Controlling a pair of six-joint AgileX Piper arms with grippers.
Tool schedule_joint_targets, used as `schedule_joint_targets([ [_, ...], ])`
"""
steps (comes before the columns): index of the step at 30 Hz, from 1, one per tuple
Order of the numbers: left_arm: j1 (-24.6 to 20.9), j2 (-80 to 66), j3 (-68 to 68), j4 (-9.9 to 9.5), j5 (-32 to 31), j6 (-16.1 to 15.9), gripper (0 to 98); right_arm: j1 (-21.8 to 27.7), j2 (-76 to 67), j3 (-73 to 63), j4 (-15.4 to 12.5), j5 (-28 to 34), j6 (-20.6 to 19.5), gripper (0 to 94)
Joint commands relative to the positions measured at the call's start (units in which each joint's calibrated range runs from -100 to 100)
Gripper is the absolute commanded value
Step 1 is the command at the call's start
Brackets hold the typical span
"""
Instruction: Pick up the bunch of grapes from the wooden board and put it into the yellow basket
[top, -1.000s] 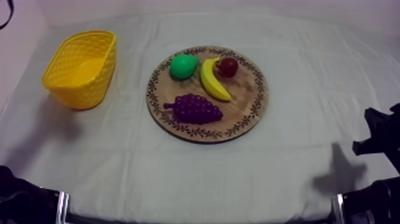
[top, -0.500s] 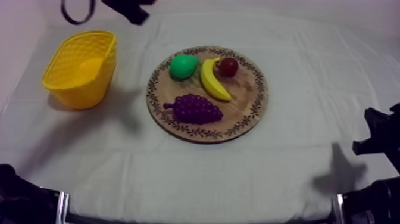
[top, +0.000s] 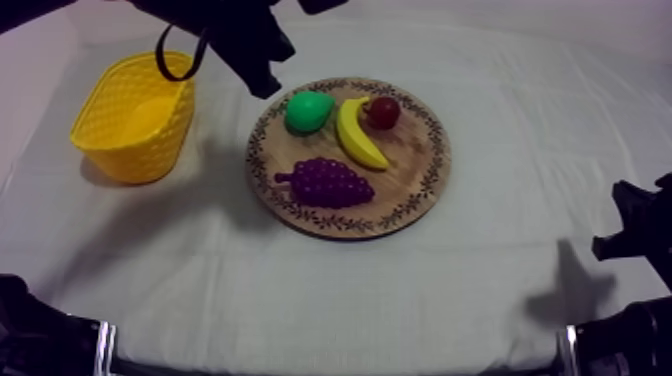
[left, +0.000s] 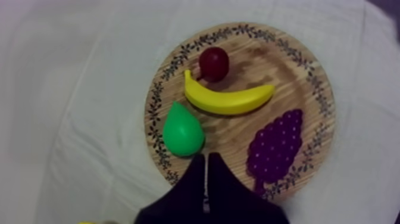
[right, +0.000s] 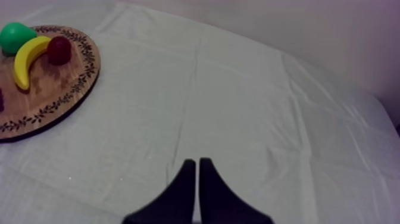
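Note:
The purple bunch of grapes (top: 325, 183) lies on the near part of the round wooden board (top: 425, 185), stem pointing left. The yellow basket (top: 135, 115) stands left of the board and holds nothing that I can see. My left gripper (top: 265, 88) hangs over the cloth between basket and board, just left of the green pear (top: 308, 111). In the left wrist view its fingers (left: 206, 156) lie together as a narrow wedge over the board's rim, beside the pear (left: 183, 130), with the grapes (left: 275, 149) off to one side. My right gripper (right: 196, 164) is shut over bare cloth.
A banana (top: 357, 133) and a small red fruit (top: 382, 112) lie on the far part of the board, behind the grapes. My right arm (top: 630, 235) rests low at the table's right edge. Open cloth stretches in front of the board and to its right.
My left arm has swung in from the upper left, down and to the right, from beyond the basket to the board's left rim near the pear. The fruit and right arm have not moved.

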Motion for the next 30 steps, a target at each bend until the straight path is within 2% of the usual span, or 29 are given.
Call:
schedule_joint_targets([
  [1,0.23,-0.01,-0.06,0.02,0.83,-1.04,0.0,-0.01,0.02,-0.01,-0.01,-0.02,-0.02,0.3],
  [9,0.85,0.23,0.59,-0.16,2.55,-3.94,1.8,-0.01,0.02,-0.01,-0.01,-0.02,-0.02,0.3],
  [12,0.73,-0.01,1.15,-0.26,3.08,-4.68,8.6,-0.01,0.02,-0.01,-0.01,-0.02,-0.02,0.3],
  [15,0.37,-0.17,1.64,-0.23,4.01,-4.98,23.4,-0.01,0.02,-0.01,-0.01,-0.02,-0.02,0.3],
  [16,0.23,-0.19,1.81,-0.16,4.26,-5.17,32.0,-0.01,0.02,-0.01,-0.01,-0.02,-0.02,0.3],
  [18,0.11,-0.19,2.39,-0.41,4.77,-5.60,56.6,-0.01,0.02,-0.01,-0.01,-0.02,-0.02,0.3],
  [21,0.24,-0.17,3.34,-0.91,5.15,-6.21,77.0,-0.01,0.02,-0.01,-0.01,-0.02,-0.02,0.3],
  [25,0.36,0.03,4.92,-1.29,4.76,-6.72,90.3,-0.01,0.02,-0.01,-0.01,-0.02,-0.02,0.3],
  [30,-0.08,0.34,8.09,-1.62,3.68,-6.51,95.4,-0.01,0.02,-0.01,-0.01,-0.02,-0.02,0.3],
])
